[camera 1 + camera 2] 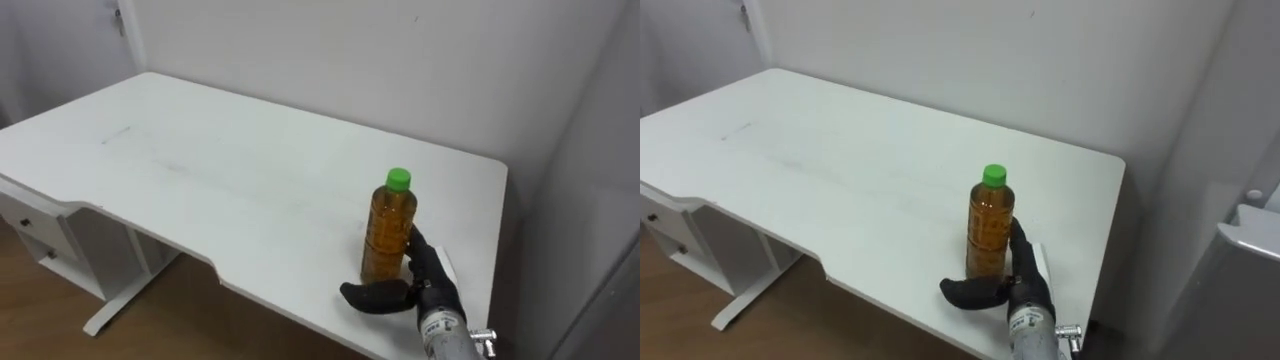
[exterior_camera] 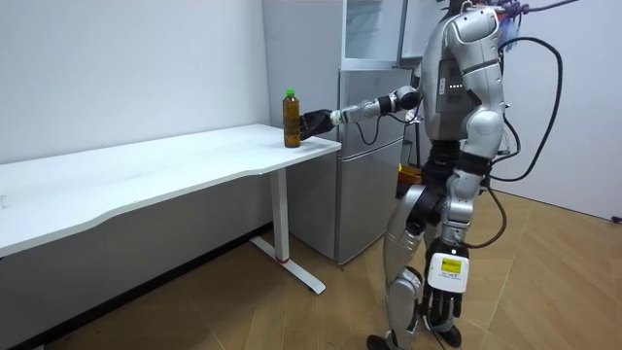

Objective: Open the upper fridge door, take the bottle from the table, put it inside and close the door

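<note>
— Gripping already, or only reaching?

— Only reaching, I judge. The right robot hand [image 1: 428, 280] comes in from the lower right of the frame and is still open beside the foot of the bottle [image 1: 389, 232], with its digits across the front and up the right side.

— And the bottle?

— Upright, green cap [image 1: 399, 179] on, standing on the tabletop [image 1: 230, 170] near its right end, low and right of centre. Not yet lifted.

— Which step, then?

— The pick-up, early in the task. Next it needs a firm hold and a straight lift, keeping the bottle upright. Then a turn toward the fridge [image 2: 364, 175], just past the tabletop's end at centre right of the room view. Whether its upper door is open I cannot tell.
</note>
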`<state>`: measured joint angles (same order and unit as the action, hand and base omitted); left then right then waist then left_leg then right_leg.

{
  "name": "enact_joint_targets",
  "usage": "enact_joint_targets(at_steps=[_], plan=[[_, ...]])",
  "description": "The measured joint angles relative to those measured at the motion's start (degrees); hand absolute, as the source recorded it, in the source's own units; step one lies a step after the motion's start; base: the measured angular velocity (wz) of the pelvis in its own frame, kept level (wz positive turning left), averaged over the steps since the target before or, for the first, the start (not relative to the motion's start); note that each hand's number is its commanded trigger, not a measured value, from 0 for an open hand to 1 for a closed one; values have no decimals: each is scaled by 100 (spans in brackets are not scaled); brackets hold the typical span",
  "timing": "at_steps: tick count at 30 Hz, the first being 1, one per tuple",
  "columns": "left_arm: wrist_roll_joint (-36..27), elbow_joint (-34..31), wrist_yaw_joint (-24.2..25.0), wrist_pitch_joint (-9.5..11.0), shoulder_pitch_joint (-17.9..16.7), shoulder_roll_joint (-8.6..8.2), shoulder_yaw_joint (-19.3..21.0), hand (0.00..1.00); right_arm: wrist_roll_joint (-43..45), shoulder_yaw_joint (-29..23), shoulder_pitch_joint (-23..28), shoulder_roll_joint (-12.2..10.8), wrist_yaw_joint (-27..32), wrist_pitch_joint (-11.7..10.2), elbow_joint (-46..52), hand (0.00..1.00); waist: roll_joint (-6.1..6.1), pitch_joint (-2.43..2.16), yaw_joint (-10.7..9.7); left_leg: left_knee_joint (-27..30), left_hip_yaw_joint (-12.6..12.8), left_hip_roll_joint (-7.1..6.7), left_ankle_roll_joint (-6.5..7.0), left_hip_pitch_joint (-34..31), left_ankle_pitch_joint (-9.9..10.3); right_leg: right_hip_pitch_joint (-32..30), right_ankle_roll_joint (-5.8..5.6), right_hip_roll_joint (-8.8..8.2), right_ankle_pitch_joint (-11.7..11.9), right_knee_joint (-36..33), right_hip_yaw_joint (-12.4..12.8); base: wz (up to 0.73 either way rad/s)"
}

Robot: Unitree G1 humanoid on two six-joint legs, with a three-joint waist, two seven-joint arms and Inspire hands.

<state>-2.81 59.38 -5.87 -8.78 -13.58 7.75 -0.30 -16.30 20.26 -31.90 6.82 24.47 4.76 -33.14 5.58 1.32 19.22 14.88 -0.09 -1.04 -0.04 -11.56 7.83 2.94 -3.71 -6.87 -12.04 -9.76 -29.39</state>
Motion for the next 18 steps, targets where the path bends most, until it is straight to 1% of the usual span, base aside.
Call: enact_joint_targets(at_steps=[1,3,6,10,12,15,18], plan=[[2,-2,-2,0,25,0,2,0,-63,-14,-17,17,7,0,-7,0,16,4,1,1,-22,-5,-1,-16,-7,4,0,0,0,0,-50,14],[4,-12,-2,-1,32,0,-1,0,-172,-15,-69,11,7,0,-72,0,38,12,1,5,-35,-10,0,-25,-13,9,0,0,0,0,-61,9],[-4,-44,-11,2,32,3,-12,0,-419,-24,-172,17,80,-50,-259,0,44,19,-1,49,-72,-26,2,-53,-13,22,0,-6,0,0,-115,8],[-5,-26,-21,28,45,11,-57,0,-553,-25,-198,14,176,-364,-492,0,27,58,8,57,-86,-30,15,-80,-25,21,0,-9,0,2,-201,5],[-4,-17,-23,35,44,15,-69,0,-572,-24,-198,14,224,-435,-534,0,15,69,16,62,-90,-30,18,-101,-33,8,0,-10,0,1,-215,4],[-4,12,-23,39,51,24,-112,0,-612,-26,-250,27,246,-601,-723,0,7,75,17,75,-129,-39,19,-141,-50,-6,1,-7,1,2,-246,7],[-5,14,-26,50,82,28,-121,0,-618,-43,-300,49,370,-681,-820,0,-3,77,17,78,-183,-51,19,-221,-82,-99,4,-7,3,-2,-319,9]])
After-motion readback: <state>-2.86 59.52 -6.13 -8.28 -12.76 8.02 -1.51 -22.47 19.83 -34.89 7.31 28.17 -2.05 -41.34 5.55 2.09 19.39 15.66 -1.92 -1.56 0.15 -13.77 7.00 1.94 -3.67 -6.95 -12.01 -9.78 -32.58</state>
